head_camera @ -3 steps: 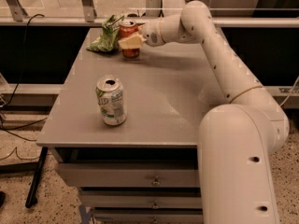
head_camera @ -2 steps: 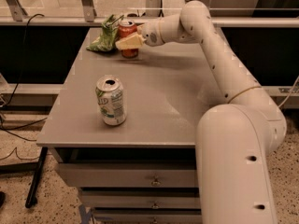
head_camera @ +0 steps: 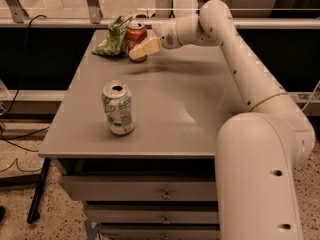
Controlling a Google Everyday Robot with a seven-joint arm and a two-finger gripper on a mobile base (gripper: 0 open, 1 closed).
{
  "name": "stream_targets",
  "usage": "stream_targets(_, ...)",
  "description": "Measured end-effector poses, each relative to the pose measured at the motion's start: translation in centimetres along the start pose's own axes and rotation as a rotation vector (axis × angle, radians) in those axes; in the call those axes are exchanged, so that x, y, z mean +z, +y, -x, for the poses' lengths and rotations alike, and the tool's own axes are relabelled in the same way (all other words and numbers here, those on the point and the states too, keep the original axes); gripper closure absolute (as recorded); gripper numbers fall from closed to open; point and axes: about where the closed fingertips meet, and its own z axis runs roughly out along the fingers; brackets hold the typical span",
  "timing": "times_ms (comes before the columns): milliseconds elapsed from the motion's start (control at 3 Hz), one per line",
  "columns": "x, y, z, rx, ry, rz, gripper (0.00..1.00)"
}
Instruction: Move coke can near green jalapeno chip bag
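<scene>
The red coke can (head_camera: 136, 34) stands upright at the far left of the grey table (head_camera: 165, 109). It is right beside the light-green jalapeno chip bag (head_camera: 113, 39), which lies to its left and looks to be touching it. My gripper (head_camera: 135, 50) reaches in from the right and sits at the can, its cream-coloured front part covering the can's lower half. The far side of the gripper is hidden behind the can.
A white-and-green can (head_camera: 118, 108) with an open silver top stands upright at the table's front left. A rail and glass panels run behind the table. Drawers sit below the tabletop. My arm spans the table's right side.
The gripper has shifted very slightly right and down at the coke can. The can, the bag and the white-and-green can stay where they were.
</scene>
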Motion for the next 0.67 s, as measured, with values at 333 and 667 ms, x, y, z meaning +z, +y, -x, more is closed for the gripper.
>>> stream_targets(333,-4.8,-1.4,-0.1,-0.017,0.023,-0.085,0.00)
stream_targets(667,-11.5,-2.8,-0.2,-0.021,0.036,-0.201,0.00)
